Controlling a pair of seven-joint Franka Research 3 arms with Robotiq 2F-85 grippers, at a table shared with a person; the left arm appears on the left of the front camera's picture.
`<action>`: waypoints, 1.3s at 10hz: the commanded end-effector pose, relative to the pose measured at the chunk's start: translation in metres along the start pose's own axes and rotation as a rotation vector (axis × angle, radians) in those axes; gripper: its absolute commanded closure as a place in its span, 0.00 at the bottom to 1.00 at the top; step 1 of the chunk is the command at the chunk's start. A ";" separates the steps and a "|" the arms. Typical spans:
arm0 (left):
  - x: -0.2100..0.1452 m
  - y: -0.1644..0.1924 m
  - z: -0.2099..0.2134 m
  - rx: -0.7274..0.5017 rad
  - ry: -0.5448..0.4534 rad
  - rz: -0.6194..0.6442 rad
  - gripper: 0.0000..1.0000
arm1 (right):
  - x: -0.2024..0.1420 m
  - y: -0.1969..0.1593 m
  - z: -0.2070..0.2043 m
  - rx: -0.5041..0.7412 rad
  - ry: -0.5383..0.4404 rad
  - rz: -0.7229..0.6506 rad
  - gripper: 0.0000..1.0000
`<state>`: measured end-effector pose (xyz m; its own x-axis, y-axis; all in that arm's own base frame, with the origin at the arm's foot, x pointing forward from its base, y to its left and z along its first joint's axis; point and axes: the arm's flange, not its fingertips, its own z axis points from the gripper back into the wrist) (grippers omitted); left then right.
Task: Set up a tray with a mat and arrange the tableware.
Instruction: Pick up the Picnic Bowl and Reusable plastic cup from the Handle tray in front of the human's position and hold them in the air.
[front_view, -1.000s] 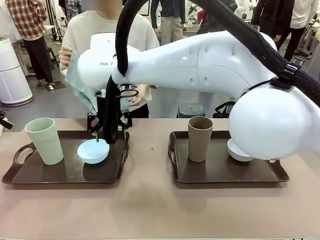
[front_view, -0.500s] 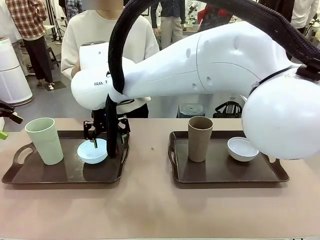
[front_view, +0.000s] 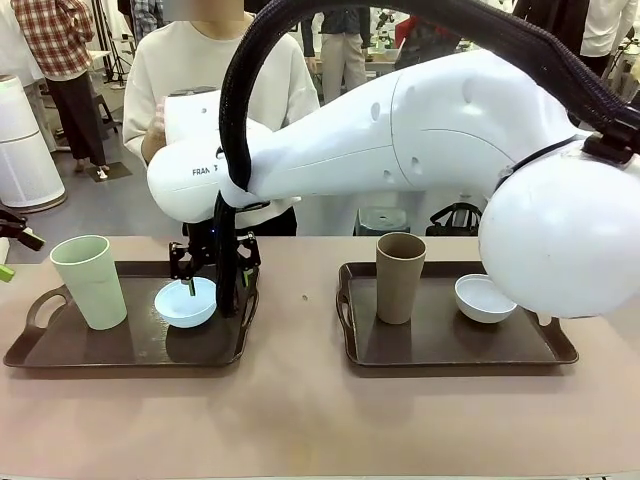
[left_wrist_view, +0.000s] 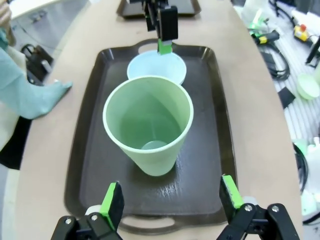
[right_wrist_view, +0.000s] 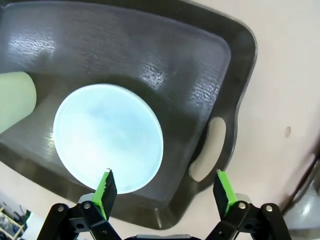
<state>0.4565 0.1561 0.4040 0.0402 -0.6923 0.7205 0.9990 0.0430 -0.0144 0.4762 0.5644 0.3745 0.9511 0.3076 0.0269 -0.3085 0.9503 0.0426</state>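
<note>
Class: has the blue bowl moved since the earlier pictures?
No: the blue bowl keeps its place on the left tray, near its right rim.

White right arm (front_view: 400, 130): glossy rounded shells, grey lettering (front_view: 205, 171) near the wrist, black corrugated cable hose (front_view: 232, 100) alongside. The right end effector (front_view: 215, 288) and left end effector (left_wrist_view: 171, 196) are black with green pads (left_wrist_view: 112, 197).

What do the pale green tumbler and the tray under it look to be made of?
The pale green tumbler is probably moulded plastic or a fibre blend: opaque, matte, with an even thick rim and no shine. The dark brown tray is likely rigid plastic: a fine pebbled surface with soft glints, a rounded raised edge and moulded handle slots.
</note>
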 end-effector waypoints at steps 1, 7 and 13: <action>0.007 0.004 -0.014 0.024 -0.029 0.021 0.00 | 0.012 0.002 -0.004 0.019 -0.026 0.027 0.00; 0.002 0.035 -0.049 -0.001 0.015 0.052 0.00 | 0.016 0.001 -0.008 0.065 -0.017 0.037 0.00; 0.003 0.043 -0.072 -0.038 -0.024 0.007 0.00 | 0.034 0.010 -0.023 0.099 -0.002 0.063 0.00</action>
<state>0.4949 0.1077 0.3596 0.0627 -0.6991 0.7123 0.9978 0.0272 -0.0611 0.4950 0.5752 0.3521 0.9362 0.3484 0.0468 -0.3515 0.9303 0.1053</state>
